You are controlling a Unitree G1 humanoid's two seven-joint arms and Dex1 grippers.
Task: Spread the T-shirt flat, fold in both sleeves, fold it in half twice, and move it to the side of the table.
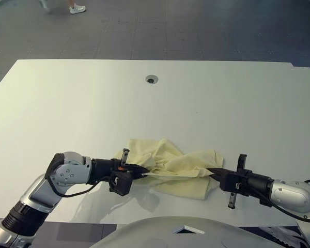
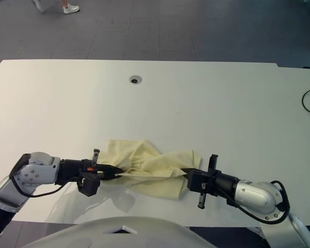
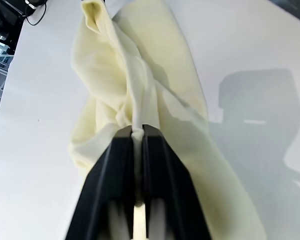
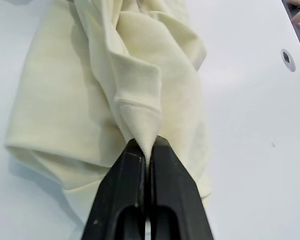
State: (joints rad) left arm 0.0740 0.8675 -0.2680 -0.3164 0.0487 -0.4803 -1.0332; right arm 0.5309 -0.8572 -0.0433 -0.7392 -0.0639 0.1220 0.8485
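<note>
The left gripper [image 1: 140,172] and right gripper [image 1: 215,173] each pinch the bunched T-shirt [image 1: 171,161] tightly. Pulling the 2 apart evenly and low should flatten it.

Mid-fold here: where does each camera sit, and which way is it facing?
Eye views: on the head, facing forward and down over the table; the left gripper and right gripper show, shut on the T-shirt.
Left wrist view: on that wrist, looking along its gripper into the T-shirt.
Right wrist view: likewise, with the table's hole beyond.
Shared: the hole, in eye and right wrist views.
</note>
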